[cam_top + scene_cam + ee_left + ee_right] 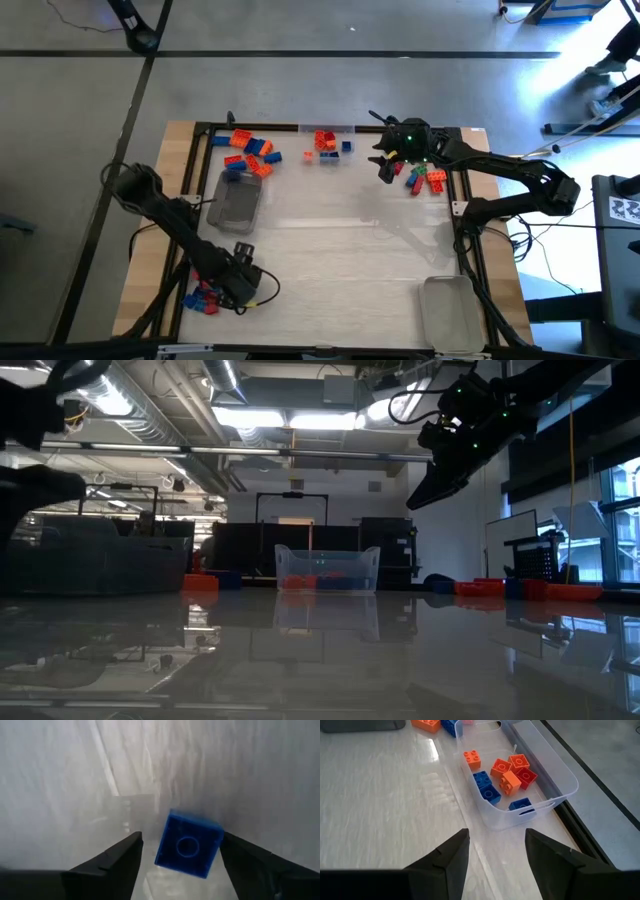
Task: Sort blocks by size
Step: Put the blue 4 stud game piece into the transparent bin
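Your left gripper (240, 283) is sitting low at the near left corner of the table (340, 270), and its fingers are standing wide open. In the left wrist view a small blue block (189, 844) is sitting between the two fingertips with a gap on the left side only, so nothing is pinching it. Right beside that gripper, a little heap of red and blue blocks (202, 299) is lying at the table's left edge.

Your right gripper (385, 167) is hanging in the air over the far right part of the table, fingers partly spread and holding nothing. Just beside it, toward the right edge, a bunch of red, orange and green blocks (428, 179) is lying loose.

At the far edge, a clear tray (555, 795) is holding several orange, red and blue blocks (506, 775). More orange and blue blocks (250, 152) are scattered by the far left corner, just behind a dark grey tray (236, 200). A third tray (452, 312) is resting at the near right corner.
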Available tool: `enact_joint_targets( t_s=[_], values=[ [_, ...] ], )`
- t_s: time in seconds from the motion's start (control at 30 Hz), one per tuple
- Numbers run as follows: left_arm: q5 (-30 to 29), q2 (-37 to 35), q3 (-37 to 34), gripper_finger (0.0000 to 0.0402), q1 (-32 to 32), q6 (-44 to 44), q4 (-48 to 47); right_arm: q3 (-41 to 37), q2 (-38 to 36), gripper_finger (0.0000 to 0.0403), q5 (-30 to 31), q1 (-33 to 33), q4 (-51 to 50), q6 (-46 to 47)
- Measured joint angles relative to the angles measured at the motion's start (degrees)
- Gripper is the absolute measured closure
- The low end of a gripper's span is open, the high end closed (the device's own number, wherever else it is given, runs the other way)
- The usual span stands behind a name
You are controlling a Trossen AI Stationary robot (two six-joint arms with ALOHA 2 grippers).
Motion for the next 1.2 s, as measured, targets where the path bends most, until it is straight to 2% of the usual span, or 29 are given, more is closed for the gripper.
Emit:
enact_joint_targets(
  t_s=[0.33,0.53,0.77,0.97,1.2],
  values=[
    [0.2,0.7,0.2,0.0281,2.1,0.9,0.2,0.0,0.0,0.0210,0.0,0.0,0.0,0.0],
    [-0.3,-1.1,2.1,0.0281,5.1,3.8,-0.8,0.0,0.0,0.0210,0.0,0.0,0.0,0.0],
    [-3.9,-9.9,3.4,0.0279,13.5,9.0,-0.5,0.0,0.0,0.0210,0.0,0.0,0.0,0.0],
    [-10.9,-18.1,3.5,0.0277,23.4,18.2,4.0,0.0,0.0,0.0210,0.0,0.0,0.2,0.0],
    [-11.3,-19.9,3.5,0.0276,37.7,28.7,15.9,0.0,0.0,0.0210,0.0,0.0,0.8,0.0]
  ],
)
